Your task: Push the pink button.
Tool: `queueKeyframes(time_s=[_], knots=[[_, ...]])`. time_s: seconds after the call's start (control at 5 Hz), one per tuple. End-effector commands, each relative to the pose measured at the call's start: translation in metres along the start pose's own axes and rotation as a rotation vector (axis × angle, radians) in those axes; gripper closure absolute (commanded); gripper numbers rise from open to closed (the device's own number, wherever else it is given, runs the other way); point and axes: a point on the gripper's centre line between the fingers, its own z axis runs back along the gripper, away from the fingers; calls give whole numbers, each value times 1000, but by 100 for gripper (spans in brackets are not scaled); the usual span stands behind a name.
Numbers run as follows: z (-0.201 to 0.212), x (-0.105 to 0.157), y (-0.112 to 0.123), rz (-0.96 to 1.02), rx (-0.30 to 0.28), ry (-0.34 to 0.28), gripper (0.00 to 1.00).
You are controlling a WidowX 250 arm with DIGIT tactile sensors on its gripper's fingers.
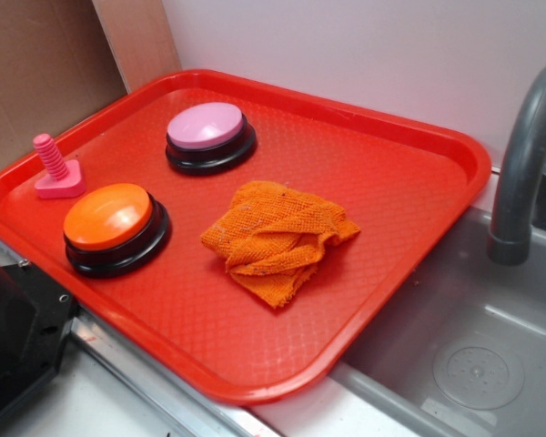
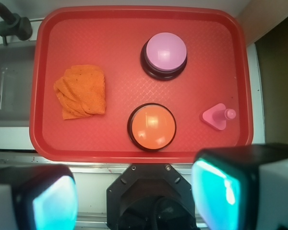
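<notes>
Buttons and a few odd bits sit on a red plastic tray (image 1: 419, 182) that lies partly over the edge of a grey sink (image 1: 455, 328). Going left to right in the exterior view: a small bright pink threaded bolt (image 1: 55, 168) stands upright on its head near the tray's left rim. Just beside it, toward the front, is an orange-topped button (image 1: 112, 223) on a black round base. Behind that, nearer the far rim, sits the pink button (image 1: 208, 135), pale lilac dome on its own black base, well apart from the orange one and with nothing touching it. Further right a crumpled orange cloth (image 1: 278, 238) lies near the tray's middle, and past the tray's right edge a grey faucet (image 1: 523, 173) arches over the sink.

From the wrist view the gripper (image 2: 134, 199) hangs high above the tray's near edge, off the tray, with the pink button (image 2: 165, 53) far ahead of it. Its two fingers (image 2: 225, 191) show as blurred pale blocks spread wide apart, so it looks released and holding nothing, though the blur makes the tips hard to read.
</notes>
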Motion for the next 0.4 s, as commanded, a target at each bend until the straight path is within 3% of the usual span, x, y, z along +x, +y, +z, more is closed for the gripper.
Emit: queueKeyframes(time_s=[0.0, 0.2], knots=[[0, 0, 0, 0, 0, 0, 0], [-19, 35, 10, 149, 147, -105, 0]])
